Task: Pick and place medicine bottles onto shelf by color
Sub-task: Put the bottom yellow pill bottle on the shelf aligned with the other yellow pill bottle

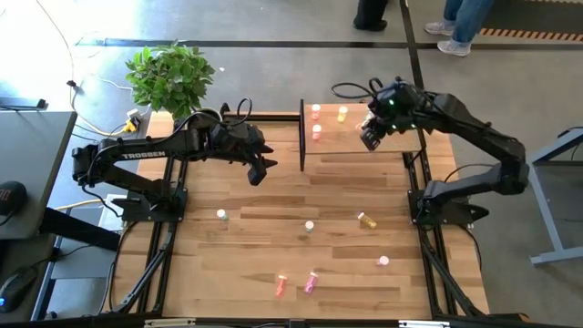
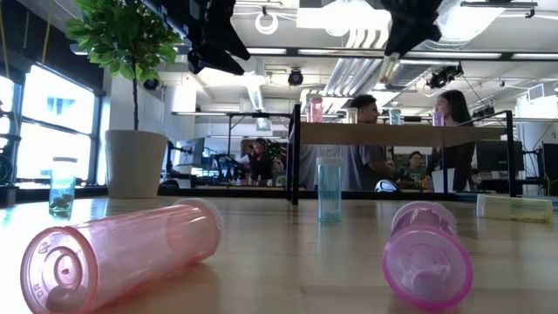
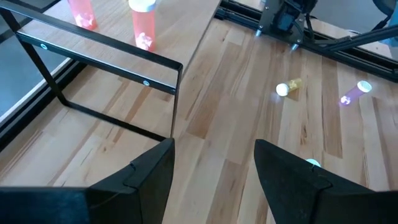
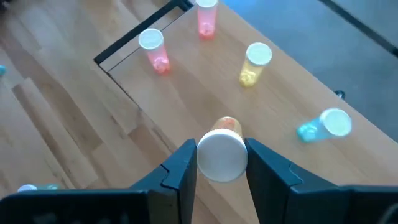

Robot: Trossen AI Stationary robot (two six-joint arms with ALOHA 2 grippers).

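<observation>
The shelf, a light-wood board on a black frame, stands at the table's far side. On it stand two pink bottles, a yellow one and a teal one. My right gripper hovers over the board, shut on a white-capped bottle with a yellow-orange body. My left gripper hangs open above the table, just left of the shelf's black end frame, with nothing between its fingers. More bottles are scattered over the table: two pale, one yellow, one pink. My right gripper pinches the bottle between its two fingers at the white cap end. The fingers slant down from above, one on each side of the cap. The bottle's body points away below the cap, lifted clear above the shelf board.
A red-pink bottle and a magenta one lie on their sides near the front edge. A potted plant stands at the far left corner. Black rails run along both table sides. People stand in the room behind.
</observation>
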